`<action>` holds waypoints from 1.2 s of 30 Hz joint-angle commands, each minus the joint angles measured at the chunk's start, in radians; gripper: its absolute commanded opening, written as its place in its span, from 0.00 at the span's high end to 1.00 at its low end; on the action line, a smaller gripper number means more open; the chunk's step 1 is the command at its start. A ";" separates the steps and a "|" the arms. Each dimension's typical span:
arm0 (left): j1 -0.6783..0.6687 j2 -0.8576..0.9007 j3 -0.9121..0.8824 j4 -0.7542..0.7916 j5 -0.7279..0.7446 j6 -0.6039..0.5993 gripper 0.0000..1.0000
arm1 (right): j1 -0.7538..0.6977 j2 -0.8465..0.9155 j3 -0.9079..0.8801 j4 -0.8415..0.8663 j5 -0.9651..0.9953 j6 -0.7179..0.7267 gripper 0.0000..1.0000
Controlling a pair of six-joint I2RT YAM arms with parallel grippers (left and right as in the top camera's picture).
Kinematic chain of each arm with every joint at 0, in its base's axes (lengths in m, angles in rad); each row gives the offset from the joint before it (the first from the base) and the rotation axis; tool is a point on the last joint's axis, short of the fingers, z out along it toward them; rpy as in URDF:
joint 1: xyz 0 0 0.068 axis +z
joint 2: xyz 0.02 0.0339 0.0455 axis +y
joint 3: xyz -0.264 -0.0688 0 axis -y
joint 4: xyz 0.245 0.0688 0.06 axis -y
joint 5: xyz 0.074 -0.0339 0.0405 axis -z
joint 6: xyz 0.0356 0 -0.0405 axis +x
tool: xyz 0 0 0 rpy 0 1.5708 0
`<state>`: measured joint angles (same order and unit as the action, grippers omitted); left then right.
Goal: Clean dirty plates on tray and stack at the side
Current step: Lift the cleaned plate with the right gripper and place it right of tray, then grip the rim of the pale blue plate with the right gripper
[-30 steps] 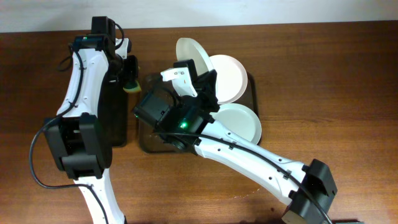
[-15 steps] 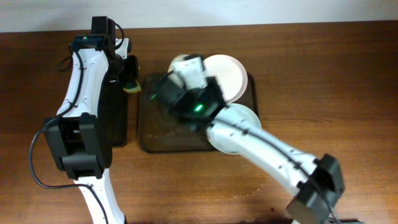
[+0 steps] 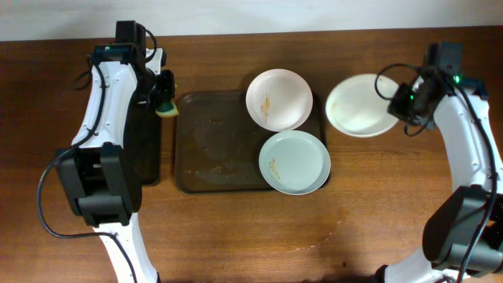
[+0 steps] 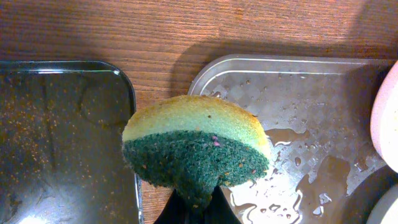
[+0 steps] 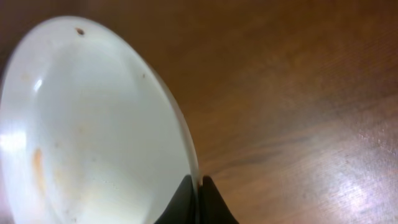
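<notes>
Right of the tray (image 3: pixel 212 157), my right hand (image 3: pixel 402 106) was clamped on the rim of the held plate (image 3: pixel 357 116), over the bare bench (image 3: pixel 393 204). Couldn't tell whether it touched the wood. Two smeared plates lay on the tray's right side: the far plate (image 3: pixel 279 99) and the near plate (image 3: pixel 295 161), both overhanging its rim. Left hand (image 4: pixel 196 211) pinched a yellow-green sponge (image 4: pixel 196 146) above the gap between the tray and the black tray (image 3: pixel 145 149).

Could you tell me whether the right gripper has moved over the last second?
Yes: the right gripper, gripping a plate, swung from over the tray rightward.
</notes>
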<state>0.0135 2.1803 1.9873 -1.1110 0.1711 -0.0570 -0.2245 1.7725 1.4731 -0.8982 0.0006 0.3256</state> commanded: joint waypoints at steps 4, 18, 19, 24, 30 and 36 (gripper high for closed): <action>0.000 -0.017 0.011 0.003 0.004 0.002 0.99 | -0.090 -0.010 -0.242 0.240 -0.016 -0.008 0.96; -0.033 -0.017 0.011 0.014 0.004 0.002 0.99 | -0.089 -0.087 -0.184 0.092 -0.208 -0.034 0.64; -0.047 -0.017 0.011 0.019 0.004 0.002 0.99 | -0.089 -0.117 -0.176 0.070 -0.223 -0.034 0.62; -0.090 -0.017 0.011 0.022 0.004 0.002 0.99 | 0.026 -0.253 -0.182 -0.085 -0.256 -0.034 0.57; -0.122 -0.016 0.011 0.026 -0.020 0.002 0.99 | 0.256 -0.173 -0.284 -0.081 -0.252 -0.017 0.52; -0.122 -0.015 0.011 0.025 -0.023 0.002 0.99 | 0.334 0.026 -0.310 -0.035 -0.244 0.016 0.53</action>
<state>-0.1108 2.1803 1.9873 -1.0885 0.1558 -0.0570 0.0814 1.7496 1.1728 -0.9382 -0.2523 0.3222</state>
